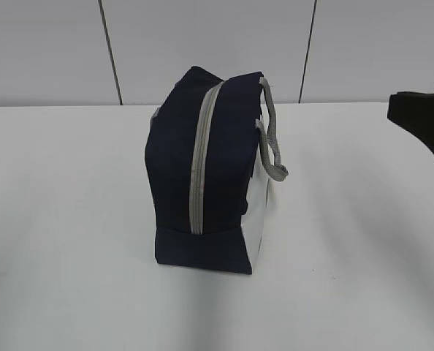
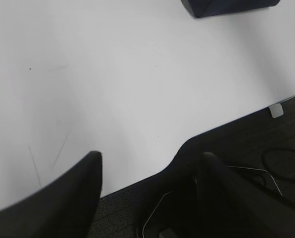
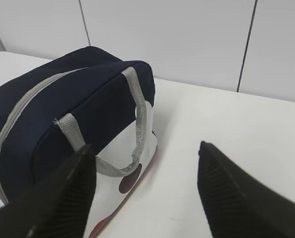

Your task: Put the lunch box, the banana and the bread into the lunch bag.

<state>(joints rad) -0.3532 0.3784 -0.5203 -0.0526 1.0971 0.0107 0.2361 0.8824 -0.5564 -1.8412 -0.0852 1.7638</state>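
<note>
The navy lunch bag (image 1: 206,175) stands upright in the middle of the white table, its grey zipper (image 1: 200,161) shut and a grey strap handle (image 1: 273,139) hanging on its right. It shows in the right wrist view (image 3: 63,114) and as a dark corner in the left wrist view (image 2: 227,6). My right gripper (image 3: 145,158) is open and empty, to the right of the bag near its handle (image 3: 137,124). My left gripper (image 2: 150,161) is open and empty over the table's front edge. The lunch box, banana and bread are out of view.
Part of the right arm (image 1: 425,121) shows dark at the right edge of the exterior view. A panelled wall (image 1: 217,44) stands behind the table. The table edge (image 2: 227,126) and dark floor with cables (image 2: 266,163) lie below my left gripper.
</note>
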